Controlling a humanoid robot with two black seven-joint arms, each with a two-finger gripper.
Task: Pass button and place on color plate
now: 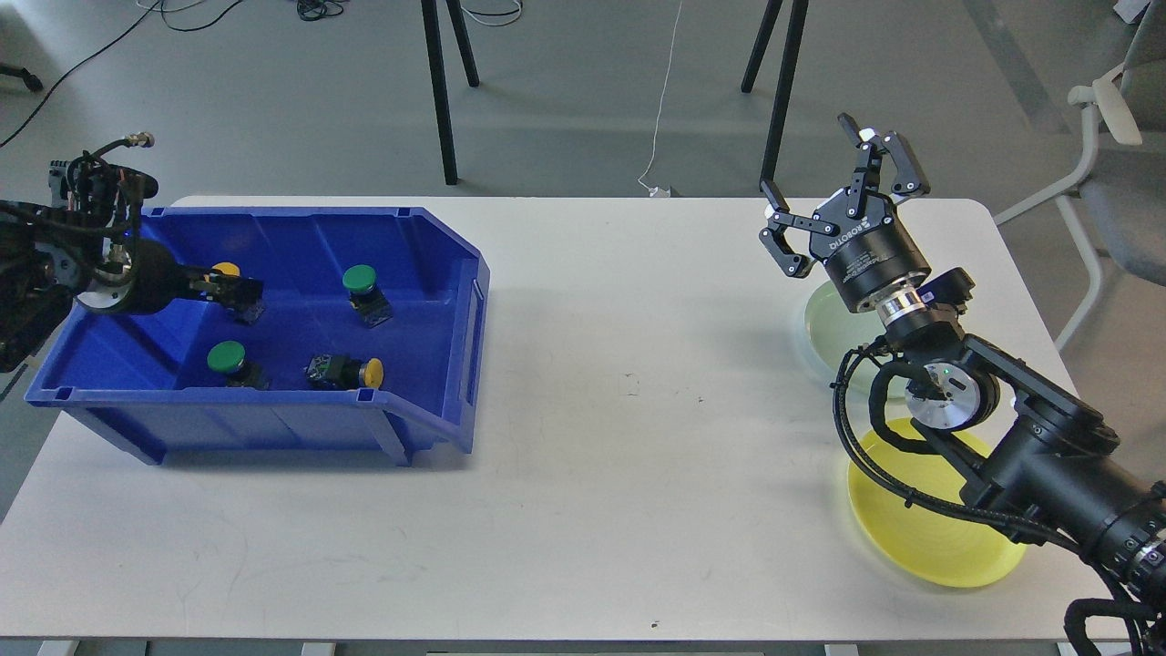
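A blue bin (437, 273) on the left of the table holds several buttons. A yellow one (225, 270) sits at the back left, and a green one (360, 279) stands further right. Another green one (226, 356) and a yellow one lying on its side (369, 372) are near the front wall. My left gripper (239, 296) reaches into the bin right at the back yellow button. Its dark fingers merge with the button's black body. My right gripper (833, 196) is open and empty, raised above the pale green plate (824, 333). The yellow plate (920, 538) lies nearer, partly hidden by my right arm.
A white table (619, 410) carries everything. Black stand legs (437, 91) and a white cable (663, 109) are on the floor beyond its far edge. A chair (1111, 182) stands at the right.
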